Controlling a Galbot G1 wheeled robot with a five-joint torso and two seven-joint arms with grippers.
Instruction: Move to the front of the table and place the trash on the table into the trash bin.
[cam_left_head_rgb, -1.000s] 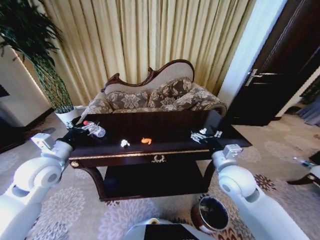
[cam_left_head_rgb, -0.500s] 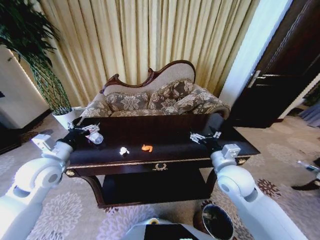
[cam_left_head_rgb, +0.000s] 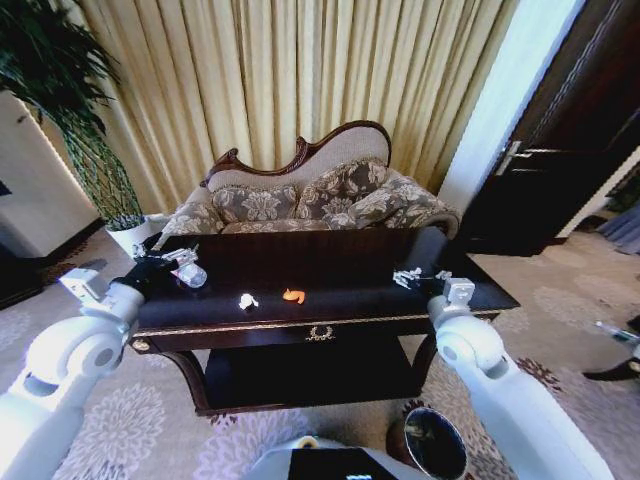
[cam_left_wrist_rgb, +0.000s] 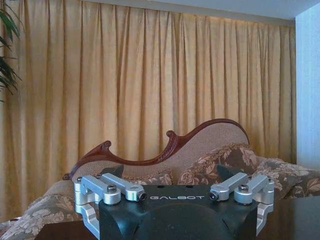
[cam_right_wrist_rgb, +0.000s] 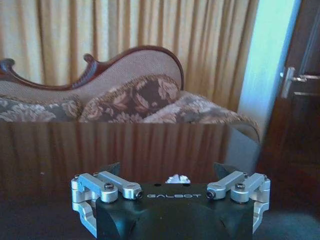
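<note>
Both wrist views read "GALBOT" in pale letters on the black claw housing. The bottle's label cannot be read.

Head view: dark glossy surface (cam_left_head_rgb: 340, 262) with gold emblem on the front drawer. Clear bottle (cam_left_head_rgb: 190, 272) lies near the left edge, just beside the left claw (cam_left_head_rgb: 170, 262). White scrap (cam_left_head_rgb: 247, 300) and orange scrap (cam_left_head_rgb: 293, 295) sit side by side near the front edge, left of centre, well apart from both claws. Right claw (cam_left_head_rgb: 418, 279) hovers at the right end. Trash bin (cam_left_head_rgb: 432, 444) stands on the carpet below the front right corner.

Wrist views add the sofa (cam_right_wrist_rgb: 125, 102) and curtain; the right one shows the door (cam_right_wrist_rgb: 300, 95). Left claw (cam_left_wrist_rgb: 172, 197) and right claw (cam_right_wrist_rgb: 170, 192): jaws stand wide, holding nothing.
</note>
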